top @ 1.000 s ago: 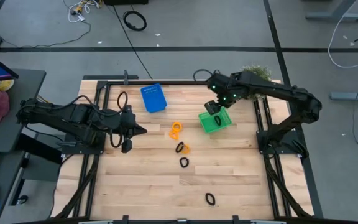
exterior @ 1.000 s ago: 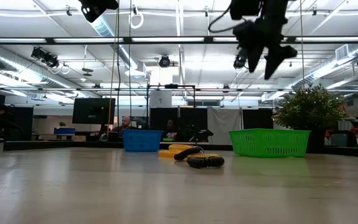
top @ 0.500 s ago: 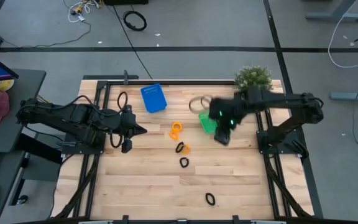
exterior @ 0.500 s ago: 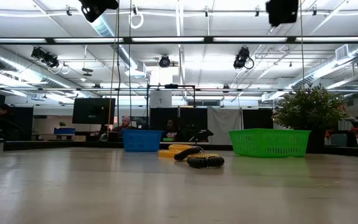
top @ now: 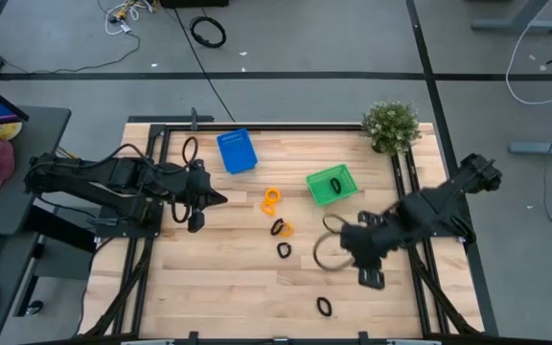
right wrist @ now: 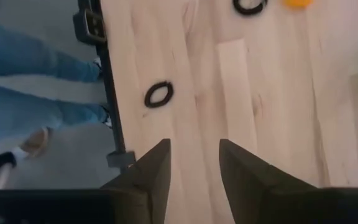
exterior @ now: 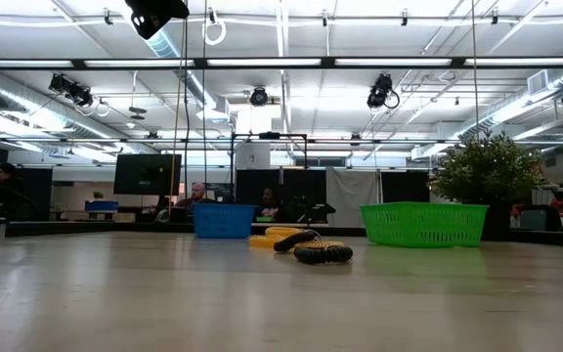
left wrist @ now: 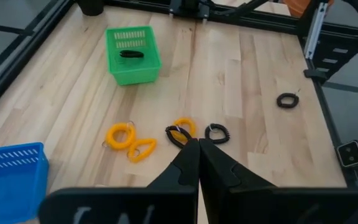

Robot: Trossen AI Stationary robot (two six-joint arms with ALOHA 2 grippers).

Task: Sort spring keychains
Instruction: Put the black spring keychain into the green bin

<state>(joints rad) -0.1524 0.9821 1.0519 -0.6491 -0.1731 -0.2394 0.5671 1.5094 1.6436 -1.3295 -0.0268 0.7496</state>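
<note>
Wooden table (top: 218, 287), sorting underway: one black keychain (top: 336, 184) in green bin (top: 318, 192), right gripper (top: 364, 270) empty, fingers apart, judged heading for lone black keychain (top: 325, 307); left gripper (top: 220, 199), pressed shut, waits beside blue bin (top: 237, 151).

Grey concrete floor (top: 286, 48) crossed by dark seams, with a black cable coil (top: 208, 32) lying on it. A grey desk (top: 8, 172) stands beside the wooden table (top: 228, 287). Behind: ceiling light strips (exterior: 281, 64), ductwork (exterior: 27, 93), a dark monitor (exterior: 147, 174).
</note>
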